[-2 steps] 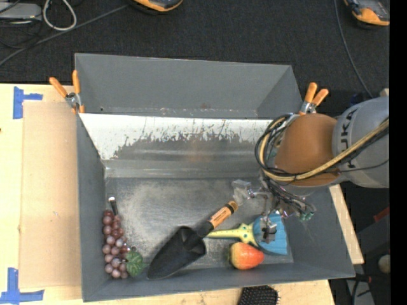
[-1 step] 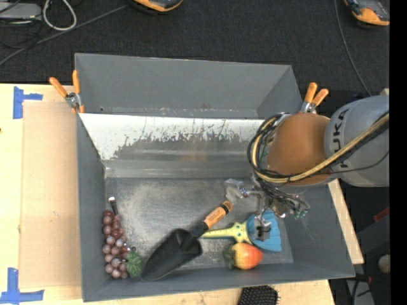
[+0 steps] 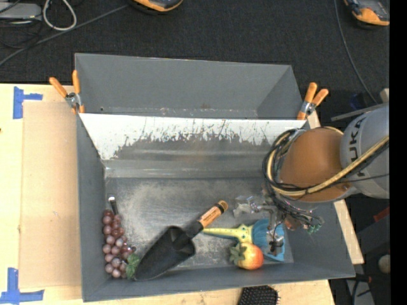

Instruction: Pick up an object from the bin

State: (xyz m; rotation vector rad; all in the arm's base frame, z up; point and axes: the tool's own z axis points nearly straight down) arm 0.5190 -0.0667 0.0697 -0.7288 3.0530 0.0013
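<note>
- We see the gripper (image 3: 277, 234) low in the bin, near its right wall and toward the near-right corner, under the arm's orange cover and cable loops. It is directly over a flat blue thing. We cannot tell whether it is open or closed, and we see nothing clearly gripped.
- The grey bin (image 3: 184, 94) has a mostly bare floor, with its few things strung along the near wall.
- A black trowel with an orange handle (image 3: 166, 251) lies slantwise at the middle of the near wall, its handle pointing toward the gripper.
- A bunch of purple grapes (image 3: 114, 245) fills the near-left corner, well apart from the gripper.
- The blue thing (image 3: 262, 232) lies partly under the gripper. We judge it the likeliest pick. It looks flat, so a closing grip could skate over it or scrape the bin floor.
- A yellow-green handle is joined to the blue thing, as one toy tool. A lift should bring both along together.
- A red-orange toy fruit with a green leafy top (image 3: 251, 257) sits just beside the blue thing, against the near wall. It is round, so a nudge could roll it away.
</note>
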